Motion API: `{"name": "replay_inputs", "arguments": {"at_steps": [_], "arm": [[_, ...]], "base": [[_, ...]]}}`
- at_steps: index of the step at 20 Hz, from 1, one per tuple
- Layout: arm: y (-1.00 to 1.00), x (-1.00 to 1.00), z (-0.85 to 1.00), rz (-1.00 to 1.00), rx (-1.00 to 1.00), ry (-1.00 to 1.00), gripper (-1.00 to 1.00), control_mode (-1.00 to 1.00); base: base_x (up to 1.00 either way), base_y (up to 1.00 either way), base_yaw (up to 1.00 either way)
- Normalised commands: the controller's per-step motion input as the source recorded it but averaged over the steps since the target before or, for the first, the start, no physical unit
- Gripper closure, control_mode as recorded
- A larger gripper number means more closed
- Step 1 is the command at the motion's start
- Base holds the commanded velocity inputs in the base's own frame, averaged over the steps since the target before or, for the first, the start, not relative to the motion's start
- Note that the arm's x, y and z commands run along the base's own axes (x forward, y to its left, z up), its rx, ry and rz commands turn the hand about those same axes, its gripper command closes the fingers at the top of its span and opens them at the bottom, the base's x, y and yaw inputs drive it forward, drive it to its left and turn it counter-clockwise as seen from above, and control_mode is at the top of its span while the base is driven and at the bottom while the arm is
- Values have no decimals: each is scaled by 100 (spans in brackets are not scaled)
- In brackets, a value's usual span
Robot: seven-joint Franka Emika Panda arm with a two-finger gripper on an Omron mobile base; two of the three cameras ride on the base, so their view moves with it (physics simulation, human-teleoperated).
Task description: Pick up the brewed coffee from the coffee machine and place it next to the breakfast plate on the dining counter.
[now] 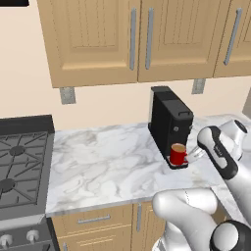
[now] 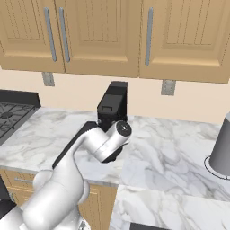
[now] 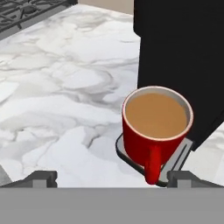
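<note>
The brewed coffee [image 3: 155, 127] is a red mug of brown liquid on the low tray of the black coffee machine [image 1: 169, 122], with its handle turned toward the hand camera. It also shows as the small red mug [image 1: 178, 154] in the left base view. My gripper [image 3: 113, 179] is open just short of the mug, one dark fingertip on each side of the handle's line, touching nothing. From the left base view the gripper [image 1: 195, 153] reaches in from the right. My arm covers the mug in the right base view, where the coffee machine [image 2: 114, 105] stands behind it. The breakfast plate and dining counter are out of view.
The machine stands on a marble worktop [image 1: 103, 162] under wood wall cabinets [image 1: 98, 39]. A stove [image 1: 19, 162] borders the worktop on the left. A grey round vessel [image 2: 222, 152] stands to the far right on the worktop.
</note>
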Motion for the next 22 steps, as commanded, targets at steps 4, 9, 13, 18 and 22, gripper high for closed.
{"name": "replay_inputs", "arguments": {"at_steps": [4, 9, 13, 18, 22], "arm": [[0, 0, -22, 0, 0, -6, -100, -100], [0, 0, -36, 2, 0, -18, -100, -100], [0, 0, -38, 4, 2, -21, -100, -100], [-4, 0, -10, 6, 7, -14, -100, -100], [-2, 4, 0, 11, 12, -5, -100, -100]], "base": [[0, 0, 0], [0, 0, 0], [0, 0, 0], [0, 0, 0], [0, 0, 0]]}}
